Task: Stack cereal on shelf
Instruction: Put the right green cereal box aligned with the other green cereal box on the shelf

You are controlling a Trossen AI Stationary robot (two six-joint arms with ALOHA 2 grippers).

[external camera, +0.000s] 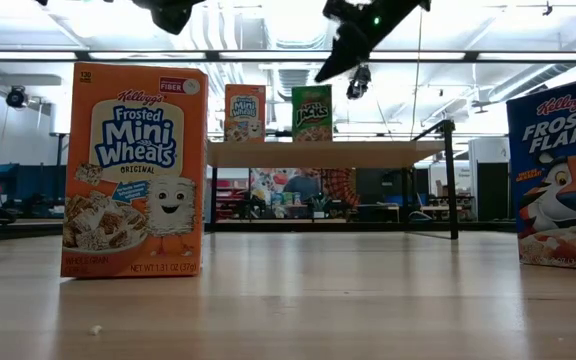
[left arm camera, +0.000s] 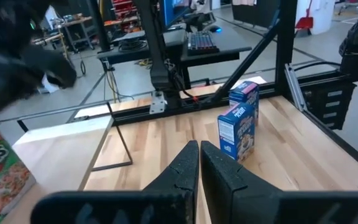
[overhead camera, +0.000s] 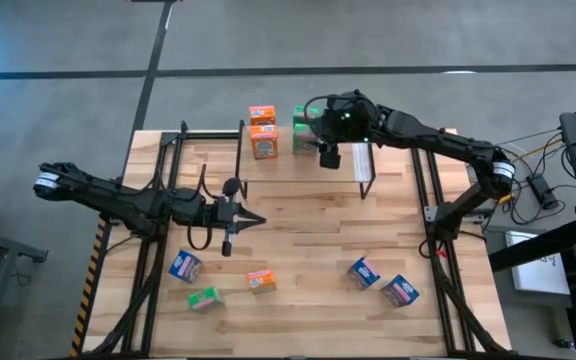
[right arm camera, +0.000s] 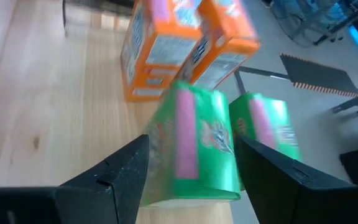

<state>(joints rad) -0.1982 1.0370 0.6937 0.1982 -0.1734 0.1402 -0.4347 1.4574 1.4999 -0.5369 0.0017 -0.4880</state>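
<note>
Right wrist view, 2 glossy green cardboard boxes (right arm camera: 197, 146), wooden shelf (right arm camera: 48, 106).

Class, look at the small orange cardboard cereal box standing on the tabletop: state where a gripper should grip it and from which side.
Best grip the small orange cardboard cereal box near its top, pads on the broad front and back faces, coming straight down from above. It stands upright, is thin front to back, and nothing touches it. The shut left gripper is nearest.
</note>
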